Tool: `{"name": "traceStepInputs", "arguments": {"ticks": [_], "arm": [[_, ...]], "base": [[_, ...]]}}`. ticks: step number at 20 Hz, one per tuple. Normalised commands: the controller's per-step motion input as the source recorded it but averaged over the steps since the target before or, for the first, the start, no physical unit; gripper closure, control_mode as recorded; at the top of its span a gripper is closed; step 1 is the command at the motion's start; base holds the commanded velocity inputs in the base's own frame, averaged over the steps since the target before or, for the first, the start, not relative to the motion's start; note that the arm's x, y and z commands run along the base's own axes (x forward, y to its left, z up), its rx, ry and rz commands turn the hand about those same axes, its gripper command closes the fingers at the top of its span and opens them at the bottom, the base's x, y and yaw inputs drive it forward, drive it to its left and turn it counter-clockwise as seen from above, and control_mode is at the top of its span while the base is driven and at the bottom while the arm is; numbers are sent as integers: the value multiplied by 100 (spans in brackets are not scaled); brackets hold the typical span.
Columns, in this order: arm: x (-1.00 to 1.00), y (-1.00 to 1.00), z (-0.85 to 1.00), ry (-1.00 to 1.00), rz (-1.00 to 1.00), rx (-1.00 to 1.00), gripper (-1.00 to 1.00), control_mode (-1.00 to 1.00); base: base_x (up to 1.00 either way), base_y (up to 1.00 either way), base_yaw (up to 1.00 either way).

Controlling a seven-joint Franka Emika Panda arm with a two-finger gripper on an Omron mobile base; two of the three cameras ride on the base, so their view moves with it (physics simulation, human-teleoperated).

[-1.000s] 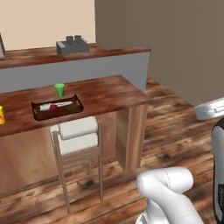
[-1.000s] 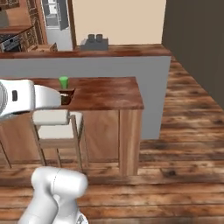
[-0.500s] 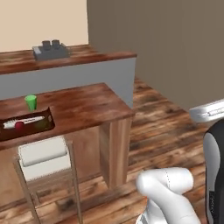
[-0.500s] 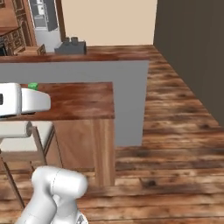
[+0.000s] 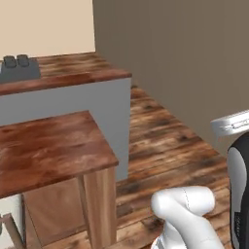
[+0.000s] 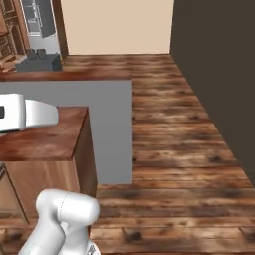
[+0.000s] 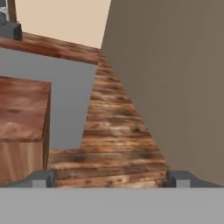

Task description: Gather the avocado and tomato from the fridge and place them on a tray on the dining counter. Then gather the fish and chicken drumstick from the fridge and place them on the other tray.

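The end of the dining counter (image 5: 48,146), a glossy reddish-brown plank top on a wood base, lies at the left in the left base view. It shows again as the dining counter (image 6: 45,137) in the right base view and at the left of the hand view (image 7: 19,109). My gripper (image 7: 110,179) is open, its two dark fingertips (image 7: 41,178) wide apart with only the wooden floor between them. It hangs off the counter's right end, above the floor. The fridge shows at the top left of the right base view; the trays, avocado, tomato, fish and chicken drumstick are out of view.
Behind the dining counter stands a higher wood-topped ledge on a grey wall (image 5: 73,99), carrying a dark grey appliance (image 5: 19,68). A tall dark wall (image 5: 185,63) runs along the right. Between the two stretches a wood-plank floor (image 6: 169,129).
The whole picture has swung to the right as the base turned; the tray and green cup have slid out at the left, the stool only partly. The jaws stay open.
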Motion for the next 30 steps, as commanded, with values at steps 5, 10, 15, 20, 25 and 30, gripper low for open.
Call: {"name": "traceStepInputs", "arguments": {"ticks": [5,10,15,20,25,30], "arm": [[0,0,0,0,0,0,-100,100],[0,0,0,0,0,0,-100,100],[0,0,0,0,0,0,-100,100],[0,0,0,0,0,0,-100,100],[0,0,0,0,0,0,-100,100],[0,0,0,0,0,0,-100,100]], "base": [[100,-100,18],[100,-100,21],[100,-100,21],[100,-76,21],[100,-22,21],[100,0,20]]}}
